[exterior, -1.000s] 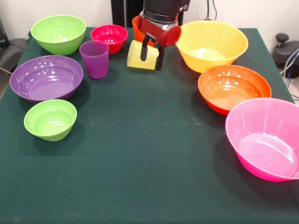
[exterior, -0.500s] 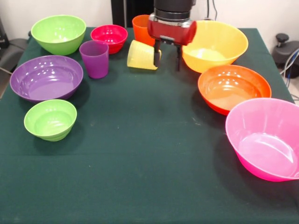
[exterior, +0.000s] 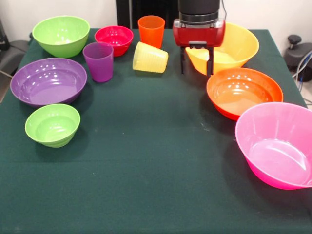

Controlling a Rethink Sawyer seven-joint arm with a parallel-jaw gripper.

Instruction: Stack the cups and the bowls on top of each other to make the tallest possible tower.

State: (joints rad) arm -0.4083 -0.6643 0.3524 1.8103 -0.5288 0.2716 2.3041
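My gripper (exterior: 196, 62) is open and empty, hanging in front of the large yellow-orange bowl (exterior: 234, 44). The yellow cup (exterior: 150, 57) lies on its side on the table, to the left of the gripper and apart from it. The orange cup (exterior: 151, 30) and the purple cup (exterior: 99, 61) stand upright. The orange-red bowl (exterior: 243, 91) and large pink bowl (exterior: 278, 144) sit at the right. The purple bowl (exterior: 48, 81), small green bowl (exterior: 52, 125), medium green bowl (exterior: 61, 35) and small red bowl (exterior: 113, 38) sit at the left. No tower stands.
The table has a dark green cloth (exterior: 146, 161). The robot's black pedestal (exterior: 146, 9) stands at the far edge. A dark object (exterior: 297, 51) sits beyond the table's right side.
The gripper let go of the yellow cup, which now lies on its side. The gripper has moved right, to in front of the yellow-orange bowl, uncovering the orange cup.
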